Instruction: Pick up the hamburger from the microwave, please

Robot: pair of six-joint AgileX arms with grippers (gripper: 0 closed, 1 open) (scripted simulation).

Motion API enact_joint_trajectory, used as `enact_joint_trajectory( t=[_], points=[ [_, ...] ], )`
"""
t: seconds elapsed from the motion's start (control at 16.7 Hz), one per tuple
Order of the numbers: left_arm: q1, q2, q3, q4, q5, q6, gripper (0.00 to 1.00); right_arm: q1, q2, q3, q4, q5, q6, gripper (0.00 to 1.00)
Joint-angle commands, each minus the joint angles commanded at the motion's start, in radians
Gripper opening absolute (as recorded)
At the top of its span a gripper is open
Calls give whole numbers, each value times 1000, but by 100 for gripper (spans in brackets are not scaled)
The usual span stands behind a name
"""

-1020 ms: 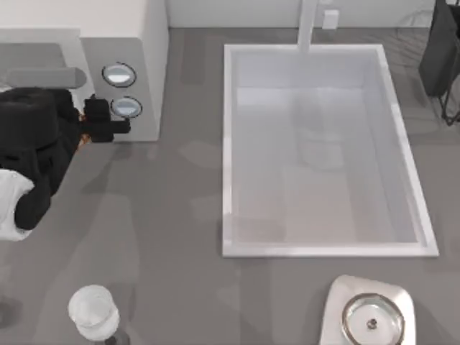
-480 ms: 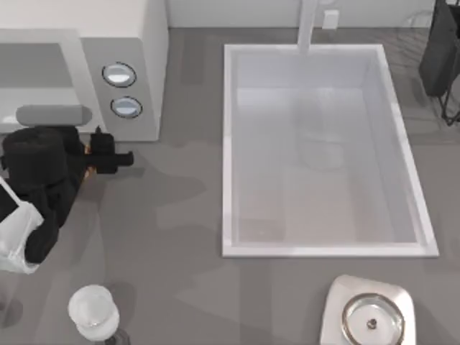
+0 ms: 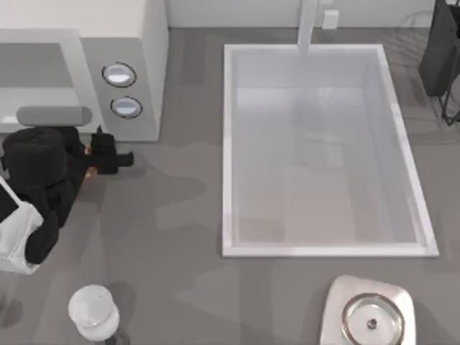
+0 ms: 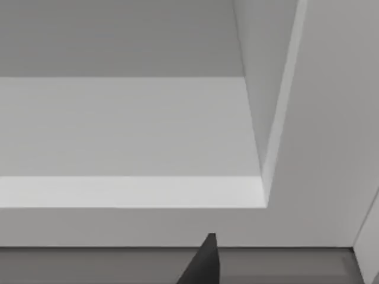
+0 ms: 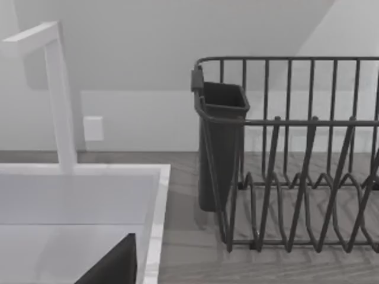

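Note:
The white microwave (image 3: 136, 43) stands at the table's back left, its two knobs (image 3: 118, 74) facing the table's near side. The left wrist view looks into its bare grey interior (image 4: 118, 124). My left gripper (image 3: 100, 158) hovers just in front of the microwave, below the knobs. The orange slivers there are part of the gripper itself, and no hamburger shows. The gripper appears empty. One dark fingertip (image 4: 204, 263) shows in the left wrist view. A dark part of my right gripper (image 5: 112, 266) shows in the right wrist view, near the sink's back corner.
A large white sink (image 3: 228, 144) with a faucet (image 3: 307, 25) fills the table's middle and right. A black dish rack (image 5: 296, 154) stands at the back right. A glass (image 3: 92, 310) is at the front left. A silver dish (image 3: 370, 316) sits at the front right.
Over the last second my left arm drew back from the microwave's front toward the table's near side. It has barely moved in the last half second.

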Motion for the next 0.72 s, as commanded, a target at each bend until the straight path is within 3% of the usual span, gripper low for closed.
enact_joint_trajectory(
  t=[0.36,0.72],
  points=[
    [0,0,0,0,0,0,98,0,0,0,0,0,0,100],
    [0,0,0,0,0,0,100,0,0,0,0,0,0,100]
  ],
)
